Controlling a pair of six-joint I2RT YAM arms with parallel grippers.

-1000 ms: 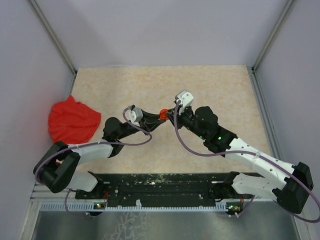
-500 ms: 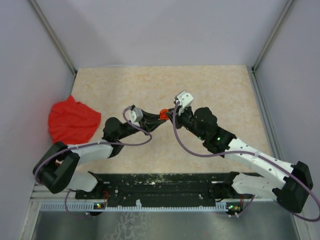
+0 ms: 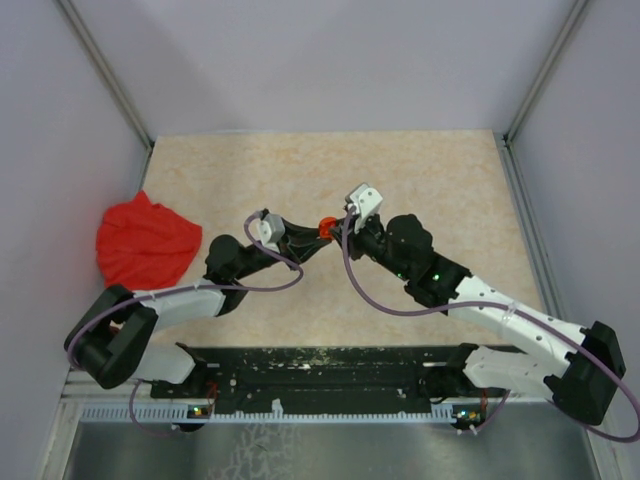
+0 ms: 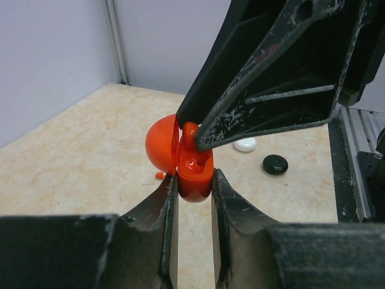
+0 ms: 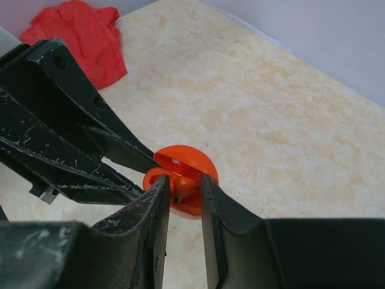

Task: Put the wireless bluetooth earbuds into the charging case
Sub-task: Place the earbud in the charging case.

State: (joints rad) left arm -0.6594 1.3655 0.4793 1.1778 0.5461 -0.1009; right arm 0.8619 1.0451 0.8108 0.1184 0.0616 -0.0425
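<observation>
Charging case (image 4: 196, 176), glossy orange with lid flipped open, hangs over the open desk (image 3: 430, 170), clamped in my left gripper (image 4: 194, 188); my right gripper (image 5: 182, 184) pinches an orange earbud (image 4: 190, 134) at its cavity. Walls (image 3: 300, 70) well apart.

Within a second, the right gripper (image 3: 335, 226), an orange earbud (image 5: 181, 186) nipped in its tips, has barely moved over the open orange charging case (image 3: 325, 224). The white camera block (image 3: 362, 197) on its wrist has slid toward the left gripper and dipped slightly. Behind that hand, the purple cable (image 3: 350, 270) has bowed further toward the left arm. The case, pinched by the left gripper, has stayed put in its fingers.
</observation>
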